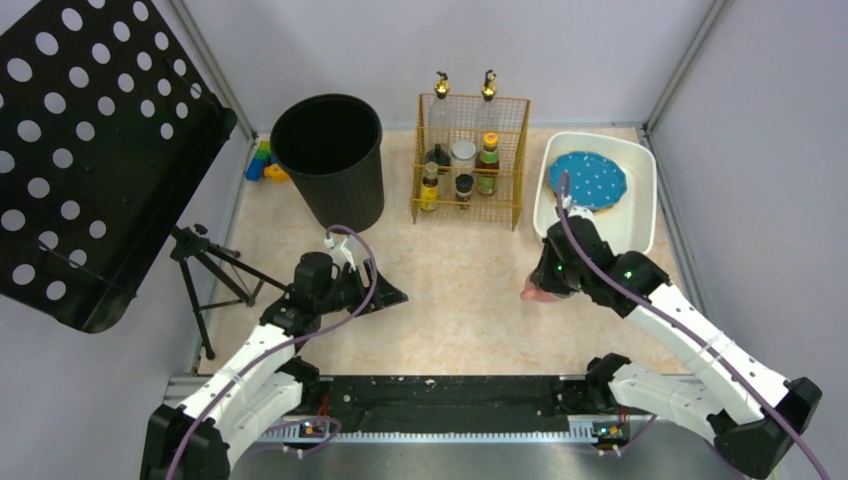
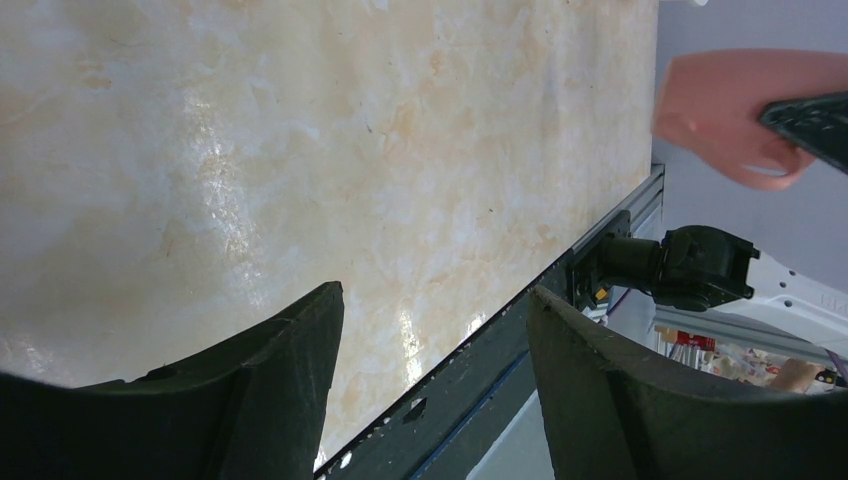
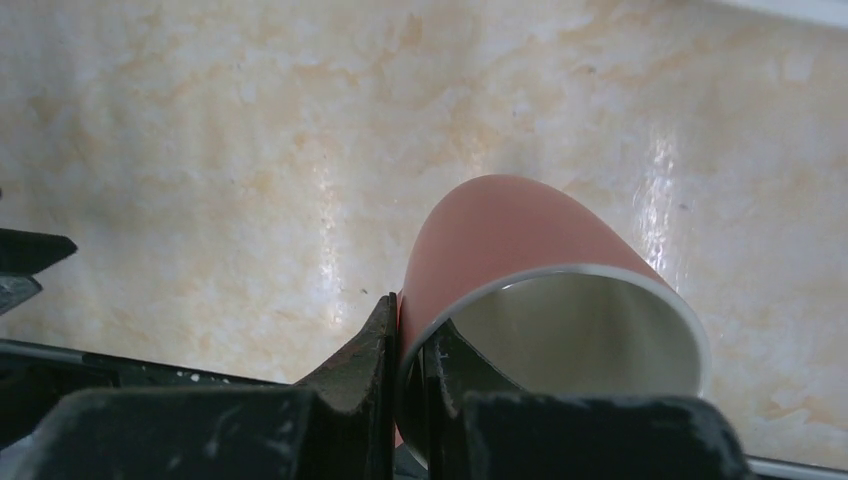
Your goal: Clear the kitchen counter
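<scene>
Currently: one cup [image 3: 500, 240], smooth salmon-pink cylinder, glossy white inside, pinched by its rim in the right gripper [image 3: 410, 322], tipped sideways over the pale, marbled kitchen counter [image 1: 465, 300]. Left gripper [image 2: 435, 300] spread, empty. Step, likely: transfer to the white tub [image 1: 600, 137]; next move calls for clearing its wall beside the blue dotted plate [image 1: 588, 180].

Plain grey walls [image 1: 560, 50] meet at metal posts [image 1: 685, 55] in the back corners.
</scene>
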Available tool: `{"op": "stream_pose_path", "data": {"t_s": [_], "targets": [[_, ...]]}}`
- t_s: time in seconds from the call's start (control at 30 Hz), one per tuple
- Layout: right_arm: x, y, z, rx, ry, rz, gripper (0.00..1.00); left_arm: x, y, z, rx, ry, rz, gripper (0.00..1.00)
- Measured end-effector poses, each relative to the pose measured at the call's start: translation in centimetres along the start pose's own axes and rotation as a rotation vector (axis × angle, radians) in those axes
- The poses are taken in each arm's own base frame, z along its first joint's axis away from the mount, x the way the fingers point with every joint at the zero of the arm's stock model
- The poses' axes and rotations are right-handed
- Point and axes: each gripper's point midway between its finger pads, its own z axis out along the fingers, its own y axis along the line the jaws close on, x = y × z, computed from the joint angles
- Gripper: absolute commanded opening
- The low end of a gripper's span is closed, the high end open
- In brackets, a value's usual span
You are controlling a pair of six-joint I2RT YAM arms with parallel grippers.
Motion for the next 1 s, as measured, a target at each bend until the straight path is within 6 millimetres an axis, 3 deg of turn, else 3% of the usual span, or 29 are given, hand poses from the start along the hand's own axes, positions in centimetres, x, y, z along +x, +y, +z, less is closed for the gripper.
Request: {"op": "stream_pose_path", "data": {"t_s": [0.17,0.33,0.67,1.0], "targets": [[-3.9,0.9,-1.5,0.014,-0.106,-0.037,0.0,0.0,0.0,0.0,0.0,0.0,0.001,0.72],[-7.4,-0.1,-1.5,0.08,-0.177,-0.041,0.0,0.0,0.0,0.0,0.0,0.001,0.001,0.72],[-13.5,-7.1,0.8,0.28,-0.235,0.075,0.0,0.0,0.0,0.0,0.001,0.001,0.006,0.72],[-16.0,-13.2,4.7,0.361,-0.207,0.214,0.0,0.3,0.3,0.2,-0.007,0.021,-0.003,0.73]]}}
